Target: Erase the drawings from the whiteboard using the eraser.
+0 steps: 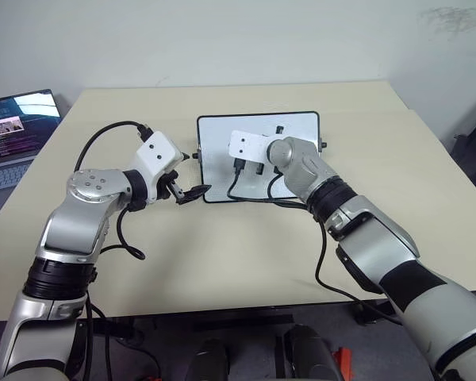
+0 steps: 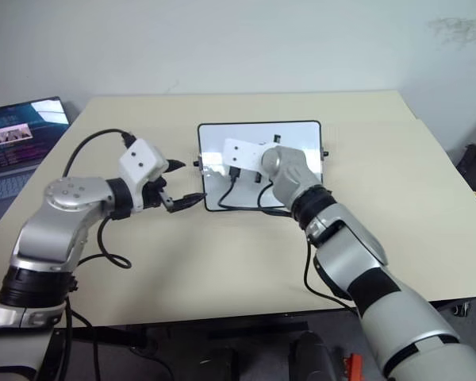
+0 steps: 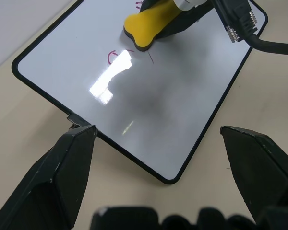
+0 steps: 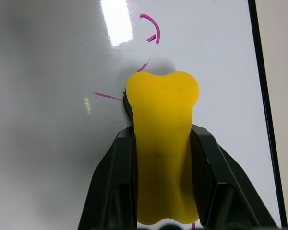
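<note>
**On the board: eraser pressed down, a few red strokes left**

Nearest you on the desk (image 1: 222, 262), your left gripper (image 1: 192, 193) sits at the near-left corner of the whiteboard (image 1: 301, 125), its fingers (image 3: 62, 177) spread wide with nothing between them. From the left wrist view that corner lies in the gap between the two fingers, and one fingertip looks to be right at the frame; whether it actually touches, I cannot tell. The likely reason for parking it there is to brace the board so it does not slide under the rubbing.

Further out, over the middle of the board, your right gripper (image 4: 161, 143) has its fingers (image 4: 113, 182) closed on the eraser (image 4: 162, 143). They pinch the narrow waist of the yellow block, which leaves the broad end free and the black base under it pushed down onto the white surface, a sensible hold for scrubbing.

Just past the eraser's leading end lie what remains of the drawings (image 4: 151, 26).

Count: one whiteboard, one eraser, two grippers. Of the red strokes, the right wrist view shows about four: a curved arc, a short dash beside it, a small slanted tick at the eraser's edge, and a thin line off to its side. A speck also shows behind the eraser.

Off to the far left, one open laptop (image 1: 16, 131) stands well apart from the board.
</note>
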Motion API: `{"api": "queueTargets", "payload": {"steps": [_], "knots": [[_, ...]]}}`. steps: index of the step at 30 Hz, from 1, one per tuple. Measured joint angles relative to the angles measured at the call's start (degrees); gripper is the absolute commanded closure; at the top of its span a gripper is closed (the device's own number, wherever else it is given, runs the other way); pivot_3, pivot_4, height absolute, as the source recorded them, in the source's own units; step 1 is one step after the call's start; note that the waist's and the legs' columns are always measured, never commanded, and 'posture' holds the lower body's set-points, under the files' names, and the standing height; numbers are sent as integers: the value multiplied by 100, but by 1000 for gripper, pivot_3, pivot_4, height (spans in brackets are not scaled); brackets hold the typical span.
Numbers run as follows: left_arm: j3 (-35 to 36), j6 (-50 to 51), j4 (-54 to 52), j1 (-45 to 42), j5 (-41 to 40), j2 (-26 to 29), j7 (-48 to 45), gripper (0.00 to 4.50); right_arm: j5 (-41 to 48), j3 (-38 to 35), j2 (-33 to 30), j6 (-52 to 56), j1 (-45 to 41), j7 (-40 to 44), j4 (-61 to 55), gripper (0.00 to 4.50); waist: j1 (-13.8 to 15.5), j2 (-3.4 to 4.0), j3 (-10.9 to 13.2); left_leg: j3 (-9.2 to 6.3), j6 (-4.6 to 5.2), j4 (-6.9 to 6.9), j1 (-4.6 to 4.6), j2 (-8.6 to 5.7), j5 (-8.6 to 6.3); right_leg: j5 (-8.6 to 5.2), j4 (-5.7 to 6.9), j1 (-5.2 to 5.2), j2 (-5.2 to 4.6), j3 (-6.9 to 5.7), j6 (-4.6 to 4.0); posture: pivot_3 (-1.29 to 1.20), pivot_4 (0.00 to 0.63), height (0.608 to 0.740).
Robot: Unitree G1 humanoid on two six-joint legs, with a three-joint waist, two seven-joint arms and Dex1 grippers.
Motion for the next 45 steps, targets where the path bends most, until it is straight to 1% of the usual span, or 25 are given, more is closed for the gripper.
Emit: {"api": "queueTargets", "payload": {"steps": [6,9,13,21,25,30,34,37,42,45], "knots": [[-6,0,0,-3,-4,0,2,0,-238,513,-241,-152,536,944,-881,3431,-2,-1,0,2,0,-13,1,1,0,-1,-8,0,0,0,2,0,150,740],[-6,0,0,-3,-5,0,2,0,-287,584,-273,-146,597,1047,-990,3433,0,-1,0,1,0,-13,3,2,0,-1,-6,0,0,0,2,0,150,740],[-6,0,1,-3,-4,0,3,0,-268,527,-206,-126,570,833,-822,3433,13,-1,0,1,0,-11,4,1,1,-1,-4,0,0,0,1,0,150,740],[-7,-7,1,-4,1,1,3,0,-155,17,-100,-16,0,-132,-8,3434,45,0,1,0,12,-20,3,0,9,2,-7,-1,0,0,-4,0,150,740],[-8,-16,2,-8,1,0,2,0,-149,-63,-69,-30,-69,-251,74,3442,43,0,1,1,12,-47,5,2,9,1,-23,-5,0,-1,-4,0,150,740],[-10,-21,13,-48,1,0,1,0,-158,-59,26,-34,-68,-124,26,3451,13,0,1,3,12,-53,6,3,9,1,-25,-7,0,0,-4,0,150,740],[-10,-22,13,-59,0,0,2,0,-161,-45,311,-47,-67,-36,42,3451,-61,1,1,4,12,-67,8,5,9,-1,-26,-14,1,0,-6,0,150,740],[-12,-21,12,-63,0,0,4,0,-156,-48,583,-167,-179,-152,329,3451,-91,2,2,4,11,-74,6,5,8,-2,-26,-18,0,0,-9,0,150,740],[-11,-3,-38,-37,-2,0,19,0,-87,-152,871,-428,-761,-551,1221,3452,-92,2,7,3,11,-80,-10,5,8,-3,-30,-35,0,-1,-11,0,150,740],[-10,12,-110,-2,-6,0,26,0,-23,-253,892,-549,-917,-765,1528,3452,-90,2,7,1,10,-80,-24,4,7,-1,-33,-46,0,-2,-16,0,150,740]]}}
